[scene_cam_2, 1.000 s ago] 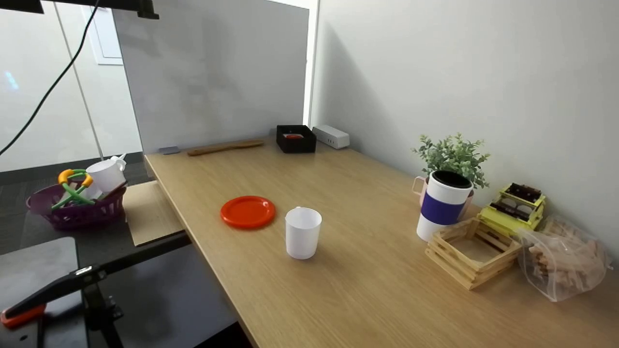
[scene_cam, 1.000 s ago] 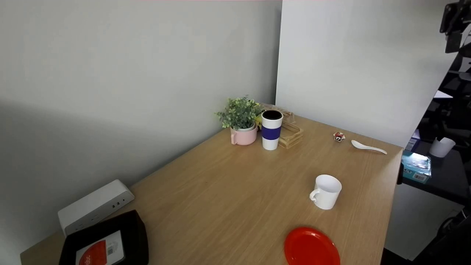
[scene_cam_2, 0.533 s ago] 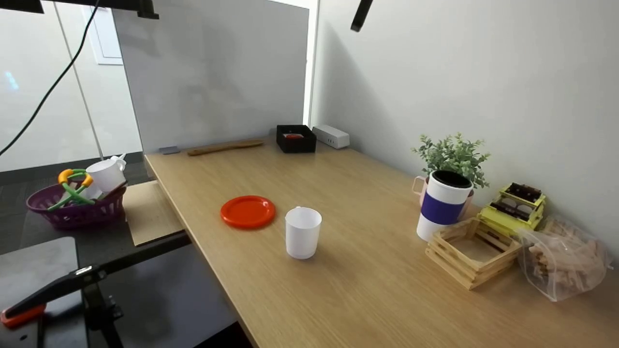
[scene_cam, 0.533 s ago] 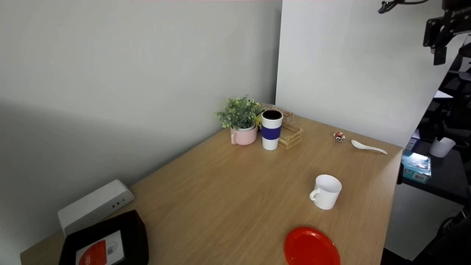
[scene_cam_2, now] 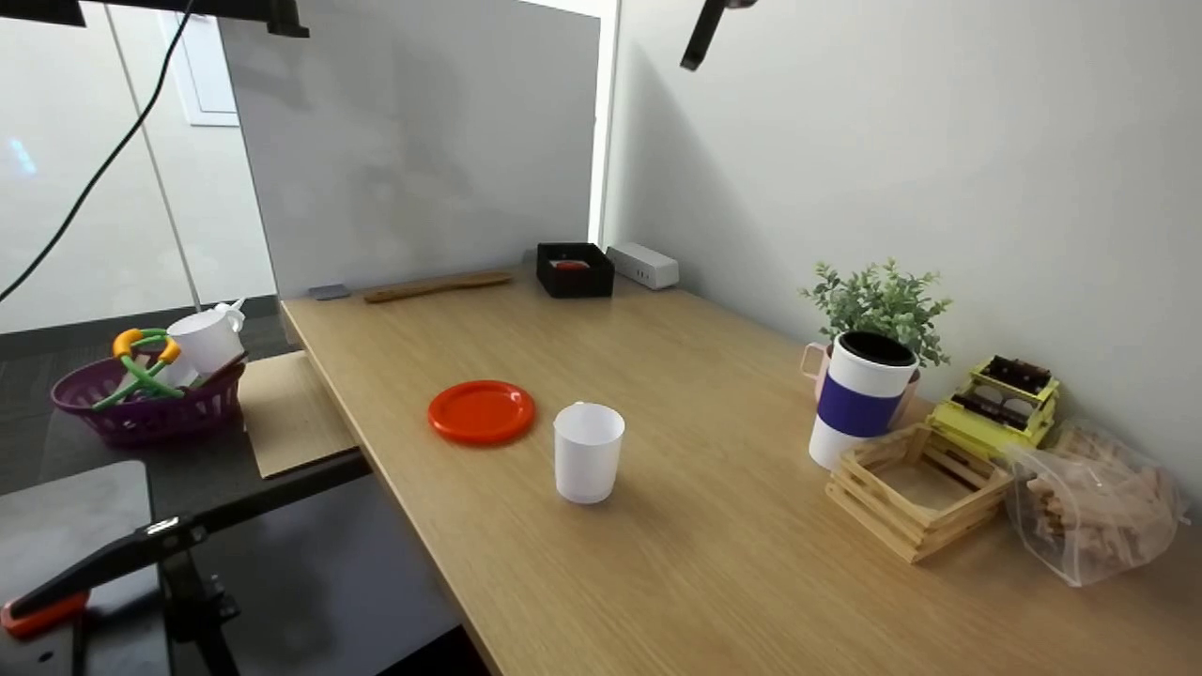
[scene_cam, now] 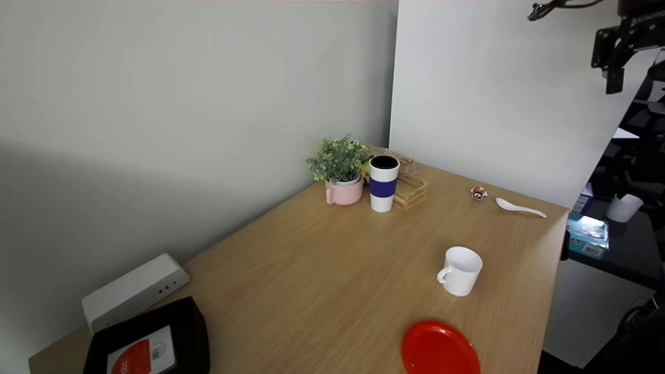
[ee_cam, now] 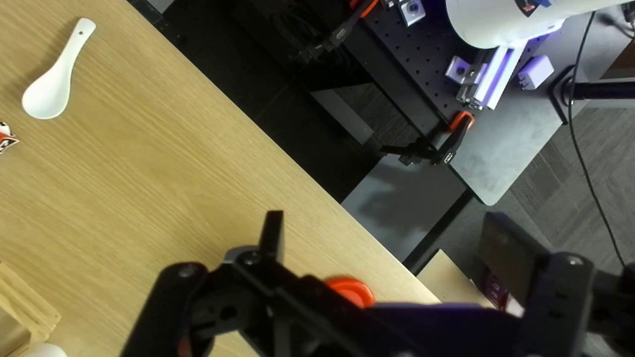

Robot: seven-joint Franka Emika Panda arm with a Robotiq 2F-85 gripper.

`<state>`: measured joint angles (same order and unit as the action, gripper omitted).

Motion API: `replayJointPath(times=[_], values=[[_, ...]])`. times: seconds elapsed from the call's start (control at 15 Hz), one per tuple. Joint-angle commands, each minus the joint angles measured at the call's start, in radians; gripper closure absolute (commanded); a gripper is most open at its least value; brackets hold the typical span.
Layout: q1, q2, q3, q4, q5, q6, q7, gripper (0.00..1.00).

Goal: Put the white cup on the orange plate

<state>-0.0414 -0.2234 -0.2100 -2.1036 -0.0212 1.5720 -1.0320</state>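
Wall (scene_cam: 197, 104), plain and pale grey, rises behind the table (scene_cam: 311, 280), whose wood-grained top fills much of both exterior views. Beyond the table's edge, in an exterior view, a purple basket (scene_cam_2: 160, 427) holds a mix of things. The gripper (ee_cam: 389, 235) hangs high, well above the level of the table top; the wrist view shows its fingers (ee_cam: 272, 233) spread, with a broad gap between them. In both exterior views it shows at the upper edge, partly cut off.

A black box (scene_cam_2: 582, 284) stands near the wall with an orange-and-white item (scene_cam: 139, 353) inside, just beside a white block (scene_cam: 136, 291) with small ports along its side. Farther along the wall, a leafy green plant (scene_cam: 338, 158) sits in a pink mug (scene_cam: 345, 193). Next to it are a slatted wooden crate (scene_cam_2: 873, 514) and an upright white tumbler (scene_cam_2: 856, 404) with a dark blue band and a black top; whether these two touch is unclear.

The orange plate (scene_cam_2: 482, 411) lies flat on the table, and part of it shows behind the gripper in the wrist view. The white cup (scene_cam_2: 589, 453) stands upright on the wood, near the plate but apart from it, its handle (scene_cam: 443, 275) on the left in an exterior view. A white spoon (ee_cam: 62, 72) lies near the table's edge; smallest of all is a red, white and black piece (scene_cam: 478, 193) near it.
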Motion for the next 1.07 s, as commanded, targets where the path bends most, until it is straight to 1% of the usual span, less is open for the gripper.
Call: replayJointPath(times=[0.0, 0.27, 0.47, 0.6, 0.67, 0.8, 1.0], values=[[0.006, 0.067, 0.029, 0.022, 0.051, 0.031, -0.006, 0.00], [0.023, 0.169, 0.070, 0.061, 0.124, 0.036, -0.011, 0.00], [0.023, 0.276, 0.102, 0.131, 0.154, 0.017, -0.002, 0.00], [0.015, 0.346, 0.120, 0.191, 0.153, -0.011, 0.006, 0.00], [0.010, 0.264, 0.125, 0.105, 0.136, 0.029, 0.004, 0.00], [0.006, 0.321, 0.134, 0.147, 0.135, 0.025, 0.005, 0.00], [0.004, 0.342, 0.136, 0.168, 0.134, 0.020, 0.006, 0.00]])
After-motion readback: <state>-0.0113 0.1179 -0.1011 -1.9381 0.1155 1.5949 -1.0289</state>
